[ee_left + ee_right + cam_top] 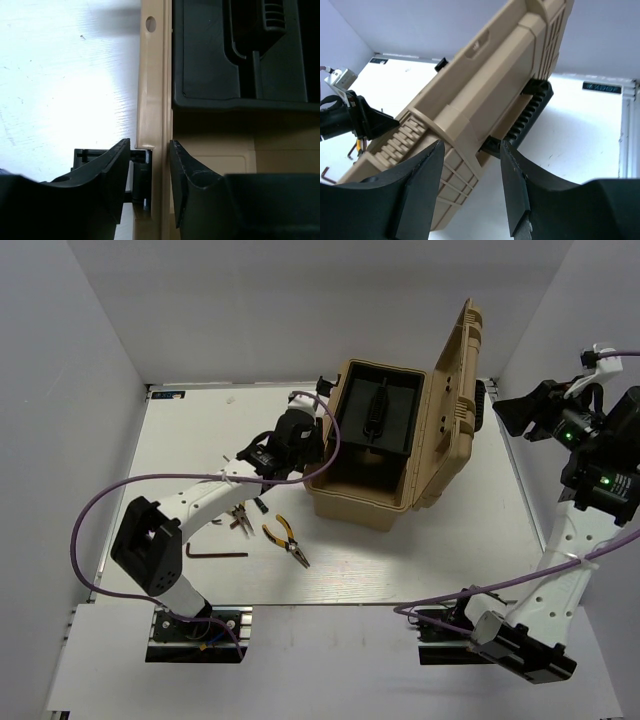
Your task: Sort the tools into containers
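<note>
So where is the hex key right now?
In the top view the hex key lies on the table, left side, between the left arm's black joint and the orange-handled pliers, outside the tan toolbox.

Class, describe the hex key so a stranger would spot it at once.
Start at the open tan toolbox on the white table. Left of it, toward the near edge, past the yellow-handled pliers, lies the hex key. It alone is a thin dark L-shaped rod without handles.
</note>
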